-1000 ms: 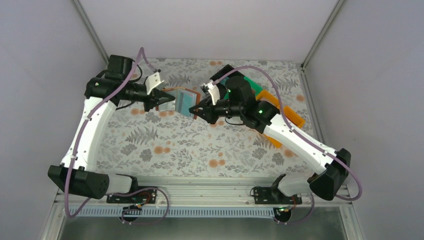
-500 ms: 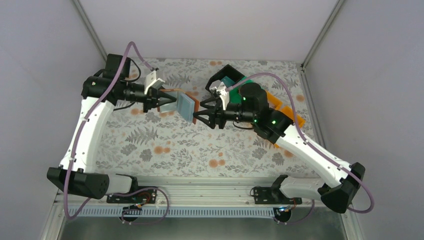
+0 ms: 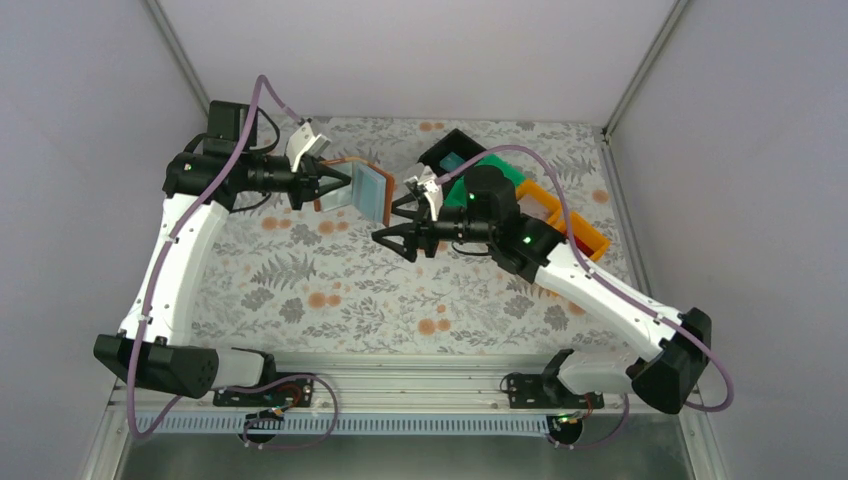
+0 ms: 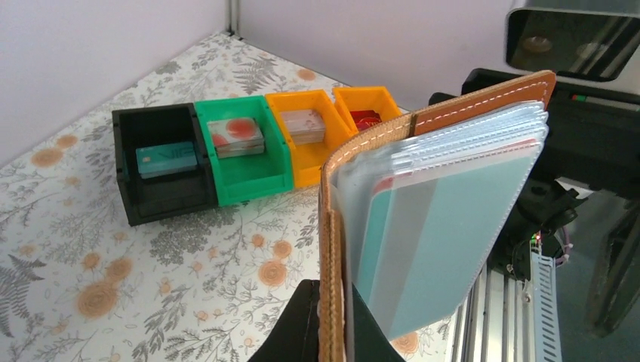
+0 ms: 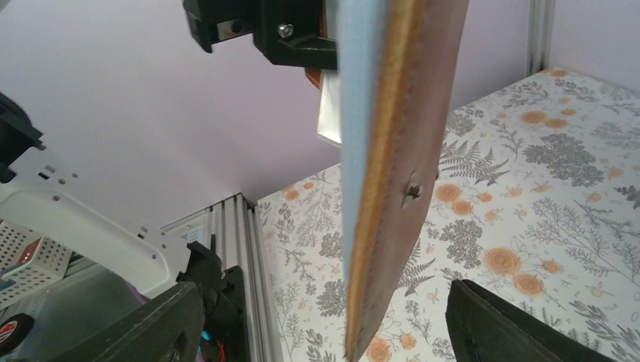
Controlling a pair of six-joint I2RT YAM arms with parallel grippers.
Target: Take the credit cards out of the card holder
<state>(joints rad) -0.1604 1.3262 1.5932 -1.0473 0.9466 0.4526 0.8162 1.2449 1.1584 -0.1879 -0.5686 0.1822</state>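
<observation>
At upper centre of the top view, left gripper (image 3: 340,186) was clamped on the wallet (image 3: 366,192), held off the table (image 3: 330,290) (cards (image 4: 441,241) seated in its slots). Right gripper (image 3: 393,221) stood spread just beside it, not touching.

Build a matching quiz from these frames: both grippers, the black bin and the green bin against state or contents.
Column one:
1. left gripper
2. right gripper
3. black bin
4. green bin

Column two:
A. holds a teal card
B. open, empty
C. shut on the card holder
D. holds a pale red-blotched card

Pairs: 1-C, 2-B, 3-A, 4-D
</observation>
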